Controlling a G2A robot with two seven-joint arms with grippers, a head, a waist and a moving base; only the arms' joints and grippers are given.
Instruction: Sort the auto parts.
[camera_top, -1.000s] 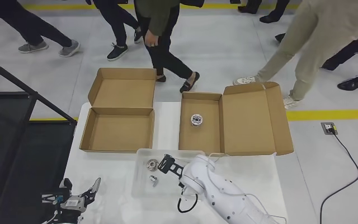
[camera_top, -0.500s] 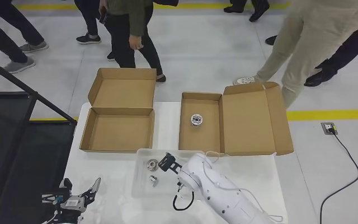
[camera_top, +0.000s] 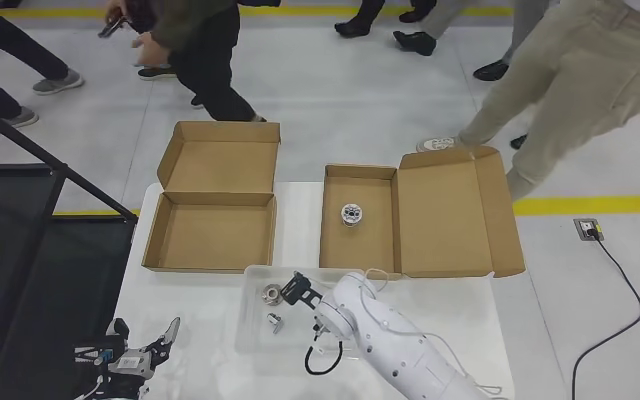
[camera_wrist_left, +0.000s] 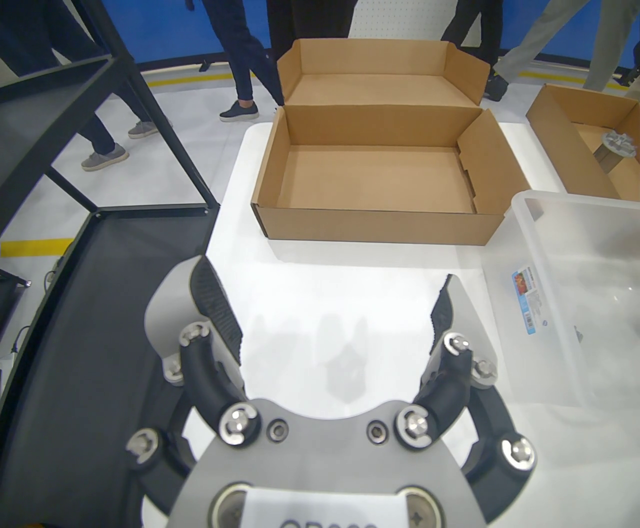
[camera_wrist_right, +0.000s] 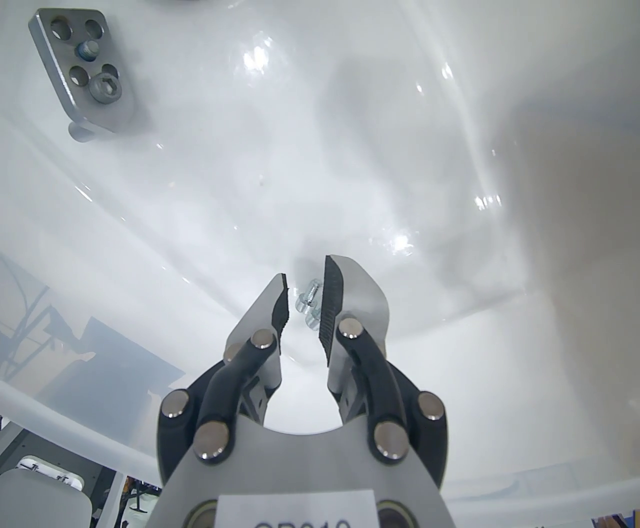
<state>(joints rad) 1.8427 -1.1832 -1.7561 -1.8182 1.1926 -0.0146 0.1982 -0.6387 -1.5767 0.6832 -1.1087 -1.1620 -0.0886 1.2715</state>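
- The right hand (camera_wrist_right: 306, 272), lowered inside the clear plastic bin (camera_wrist_right: 450, 150), stands narrowly parted, its pads (camera_wrist_right: 329, 300) flanking a small silver bolt (camera_wrist_right: 307, 299) with a sliver of gap showing.
- A grey perforated metal bracket (camera_wrist_right: 85, 75) lies flat on the bin floor, well ahead of that hand.
- The left hand (camera_wrist_left: 325, 280) hangs released, fingers (camera_wrist_left: 210, 300) spread wide, above the white counter (camera_wrist_left: 350, 260); a brown cardboard box (camera_wrist_left: 375, 170) sits ahead of it, lid raised, with the bin off to one side.

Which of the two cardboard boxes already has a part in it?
The right-hand box, whose lid opens sideways: a round metal part sits in it. The left-hand box shows only bare cardboard.
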